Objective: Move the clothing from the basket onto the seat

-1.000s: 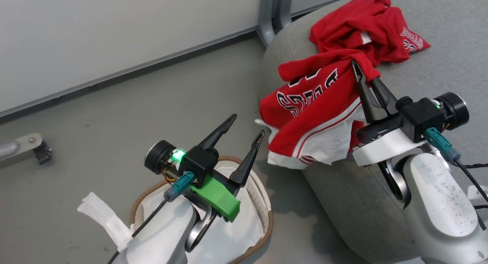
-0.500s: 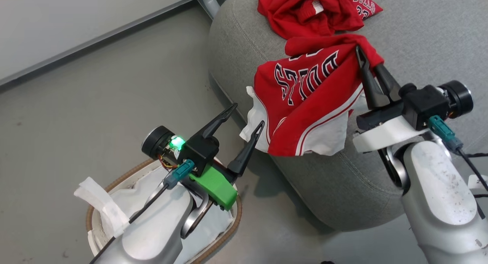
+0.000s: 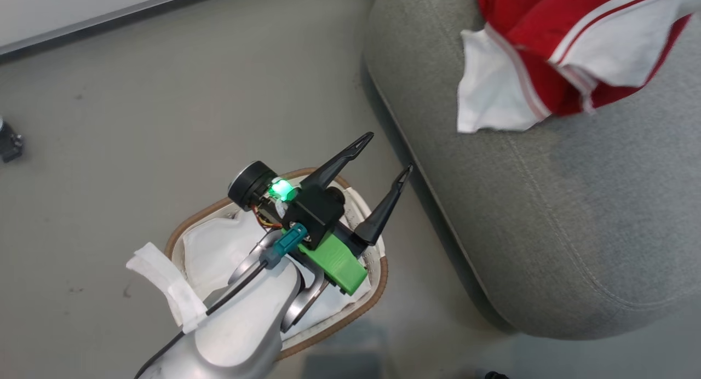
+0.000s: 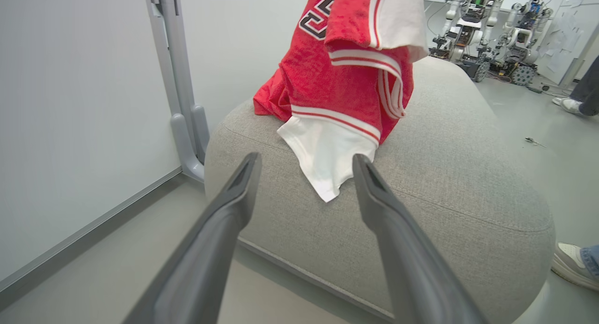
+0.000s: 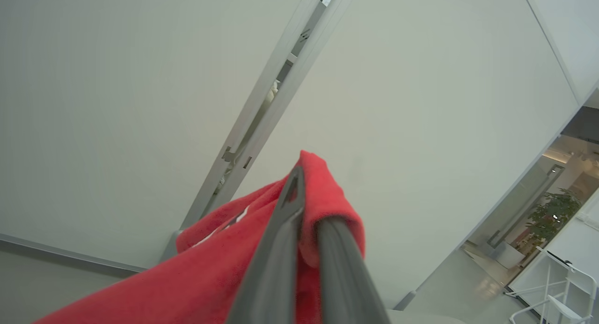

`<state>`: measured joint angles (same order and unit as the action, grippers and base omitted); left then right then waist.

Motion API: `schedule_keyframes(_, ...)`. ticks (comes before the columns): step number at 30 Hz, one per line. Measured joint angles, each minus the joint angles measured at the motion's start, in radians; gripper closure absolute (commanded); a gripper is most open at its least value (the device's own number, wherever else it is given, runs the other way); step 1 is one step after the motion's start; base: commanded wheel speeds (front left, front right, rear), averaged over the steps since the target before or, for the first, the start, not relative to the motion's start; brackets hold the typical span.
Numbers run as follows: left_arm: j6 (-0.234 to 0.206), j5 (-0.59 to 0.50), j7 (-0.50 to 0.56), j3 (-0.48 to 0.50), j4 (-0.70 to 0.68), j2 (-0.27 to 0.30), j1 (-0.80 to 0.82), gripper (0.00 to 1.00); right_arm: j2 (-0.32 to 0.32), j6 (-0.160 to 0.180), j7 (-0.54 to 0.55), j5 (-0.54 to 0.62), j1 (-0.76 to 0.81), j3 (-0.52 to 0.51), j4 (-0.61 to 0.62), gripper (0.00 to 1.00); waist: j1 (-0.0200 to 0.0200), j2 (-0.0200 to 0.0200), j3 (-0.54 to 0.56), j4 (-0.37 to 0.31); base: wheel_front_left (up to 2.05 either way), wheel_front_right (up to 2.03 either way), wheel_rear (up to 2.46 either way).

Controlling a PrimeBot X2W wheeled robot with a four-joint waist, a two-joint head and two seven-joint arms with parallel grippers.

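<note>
The red-and-white jersey hangs over the grey seat, its white hem touching the cushion top. In the right wrist view my right gripper is shut on a red fold of the jersey, which drapes over its fingertips. My left gripper stands open and holds nothing, above the far rim of the basket and just short of the seat's edge. In the left wrist view its fingers point at the jersey and the seat. The basket holds a white sheet.
The basket stands on grey floor close to the seat's left side. A wall with a grey post stands behind the seat. Someone's shoe is on the floor right of the seat; other robots stand far back.
The head camera has swung, shifting the whole picture. The right gripper and most of the jersey have left that view at the upper right. The left gripper stays open over the basket.
</note>
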<state>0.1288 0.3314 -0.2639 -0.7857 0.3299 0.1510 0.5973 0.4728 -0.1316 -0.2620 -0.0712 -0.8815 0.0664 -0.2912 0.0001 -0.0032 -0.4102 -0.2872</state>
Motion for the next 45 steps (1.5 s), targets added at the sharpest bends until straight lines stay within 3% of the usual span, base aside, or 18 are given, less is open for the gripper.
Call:
schedule_keyframes(4,0.0,-0.016,0.0,-0.011,-0.024,-0.006,0.01,0.0,0.128,0.0,-0.001,-0.004,-0.039,-0.074,-0.078,1.0,0.0,0.0,-0.029,0.067,0.0,0.0,0.0)
schedule_keyframes(9,0.0,-0.026,0.0,-0.011,-0.043,-0.005,0.012,0.0,0.175,0.0,-0.001,-0.005,-0.009,-0.139,-0.189,1.0,0.0,0.0,-0.069,0.144,0.0,0.0,0.0)
schedule_keyframes(15,0.0,-0.036,0.0,0.001,-0.055,0.011,0.014,0.0,0.099,0.0,-0.001,-0.008,0.061,-0.187,-0.273,1.0,0.0,0.0,-0.14,0.197,0.0,0.0,0.0)
schedule_keyframes(22,0.0,-0.048,0.0,0.01,-0.049,0.028,0.039,0.0,-0.008,0.0,-0.001,0.009,0.105,-0.184,-0.28,1.0,0.0,0.0,-0.204,0.204,0.0,0.0,0.0)
schedule_keyframes(24,0.0,-0.053,0.0,0.011,-0.043,0.033,0.041,0.0,-0.029,0.0,-0.001,0.012,0.118,-0.187,-0.266,0.7,0.0,0.0,-0.21,0.195,0.0,0.0,0.0)
schedule_keyframes(25,0.0,-0.054,0.0,0.01,-0.042,0.034,0.044,0.0,-0.037,0.0,-0.001,0.009,0.122,-0.191,-0.252,0.23,0.0,0.0,-0.211,0.19,0.0,0.0,0.0)
schedule_keyframes(26,0.0,-0.057,0.0,0.012,-0.041,0.035,0.047,0.0,-0.042,0.0,-0.001,0.009,0.125,-0.194,-0.238,0.0,0.0,0.0,-0.212,0.186,0.0,0.0,0.0)
schedule_keyframes(38,-0.014,-0.072,0.0,0.071,-0.034,0.046,0.029,0.0,-0.075,0.0,-0.001,-0.009,0.258,-0.152,-0.148,0.0,-0.0001,-0.0001,-0.153,0.161,0.0,0.0,0.0)
schedule_keyframes(45,-0.023,-0.041,0.0,0.143,-0.028,0.021,-0.02,0.0,-0.081,0.0,-0.001,-0.015,0.303,-0.11,-0.136,0.0,-0.0001,0.0,-0.07,0.149,0.0,0.0,0.0)
